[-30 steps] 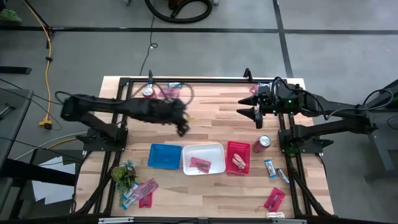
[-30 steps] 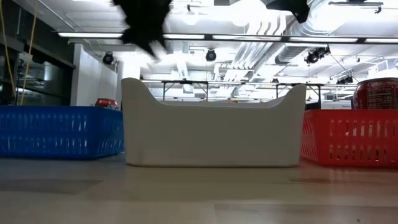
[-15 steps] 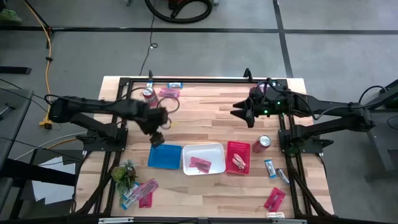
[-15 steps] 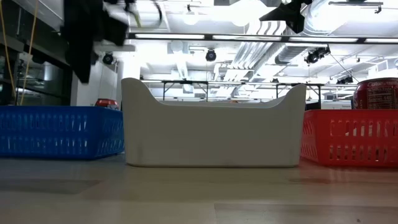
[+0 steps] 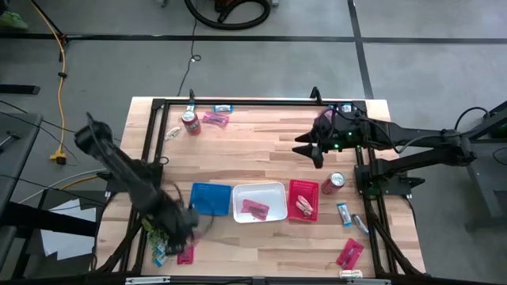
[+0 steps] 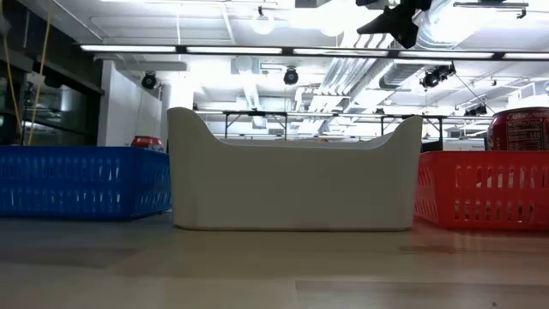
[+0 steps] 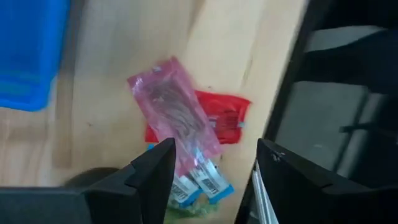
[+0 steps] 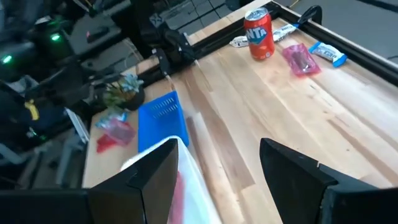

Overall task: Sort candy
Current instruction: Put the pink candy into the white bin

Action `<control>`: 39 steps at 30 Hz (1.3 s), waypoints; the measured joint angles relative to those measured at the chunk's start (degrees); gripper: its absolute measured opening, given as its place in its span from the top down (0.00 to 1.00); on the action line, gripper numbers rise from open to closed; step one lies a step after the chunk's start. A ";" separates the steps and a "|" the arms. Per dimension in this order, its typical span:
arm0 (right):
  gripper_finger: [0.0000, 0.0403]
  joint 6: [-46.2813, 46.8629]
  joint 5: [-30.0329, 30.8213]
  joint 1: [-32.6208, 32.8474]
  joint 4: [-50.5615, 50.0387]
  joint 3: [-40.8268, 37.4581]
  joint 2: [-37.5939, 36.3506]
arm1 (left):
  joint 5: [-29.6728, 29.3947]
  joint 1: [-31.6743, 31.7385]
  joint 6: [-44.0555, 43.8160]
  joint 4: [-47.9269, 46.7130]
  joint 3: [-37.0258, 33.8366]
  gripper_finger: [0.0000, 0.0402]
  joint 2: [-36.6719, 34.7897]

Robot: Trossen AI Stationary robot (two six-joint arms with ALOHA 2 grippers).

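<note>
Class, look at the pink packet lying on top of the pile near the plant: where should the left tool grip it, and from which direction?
Probably from straight above. The pink packet lies flat on top, overlapping a red packet and blue-and-white bars. Its upper half rests on bare table, clear of the others, so closing the open left tool across that narrow width should lift it alone.

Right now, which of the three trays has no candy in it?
The blue tray, leftmost of the three, holds no candy. The white tray holds a pink packet, and the red tray holds another sweet.
</note>
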 joint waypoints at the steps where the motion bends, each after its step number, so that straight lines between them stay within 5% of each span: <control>1: 0.45 -1.10 -0.02 0.00 -0.43 0.00 0.00 | -0.24 -0.50 -1.02 -1.52 2.16 0.47 3.26; 8: 0.45 -7.11 -0.11 -0.07 -2.66 0.00 0.00 | 0.12 -0.08 -4.12 -9.69 15.33 0.49 21.14; 14: 0.45 -9.43 -0.11 -0.07 -5.09 0.00 0.00 | 3.95 1.34 -10.45 -12.93 16.11 0.49 28.15; 22: 0.45 -9.85 -0.11 -0.02 -7.04 0.00 0.00 | 6.17 3.45 -7.02 -11.97 16.11 0.53 33.48; 29: 0.45 -8.99 -0.09 -0.02 -7.02 0.00 0.00 | 4.10 5.66 -0.48 -12.09 16.09 0.96 30.12; 39: 0.45 -10.05 -2.29 -0.02 -6.87 0.00 -0.24 | -6.39 12.30 5.50 -9.29 16.17 1.00 6.16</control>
